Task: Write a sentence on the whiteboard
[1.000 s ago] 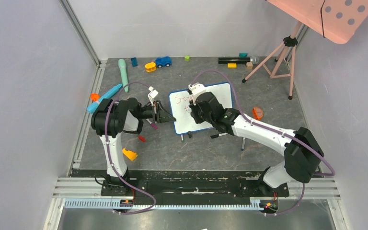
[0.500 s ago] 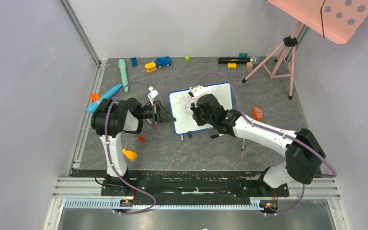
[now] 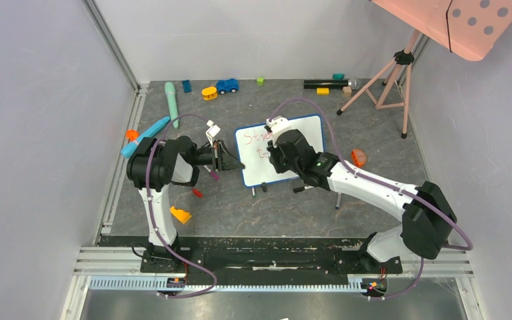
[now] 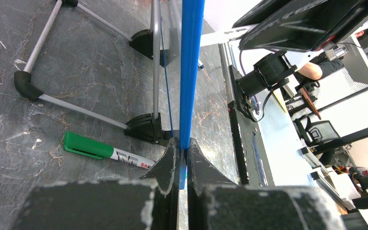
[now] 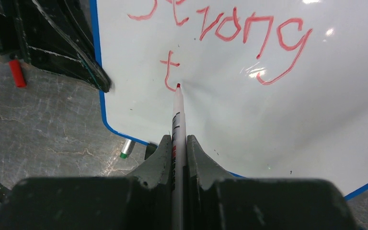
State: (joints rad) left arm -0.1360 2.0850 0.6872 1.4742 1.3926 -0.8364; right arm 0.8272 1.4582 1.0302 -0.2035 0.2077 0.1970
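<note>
Whiteboard (image 5: 268,120) edge clamped in left pincer (image 4: 182,146); right pincer (image 5: 177,141) pinches marker (image 5: 178,112), tip touching it.

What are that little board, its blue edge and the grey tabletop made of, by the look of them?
The whiteboard face looks like a glossy coated sheet: lamp glare shines on it. Its blue frame looks like smooth plastic, evenly coloured. The table looks like dark stone or a stone-print mat, veined and mottled; I cannot tell which.
</note>
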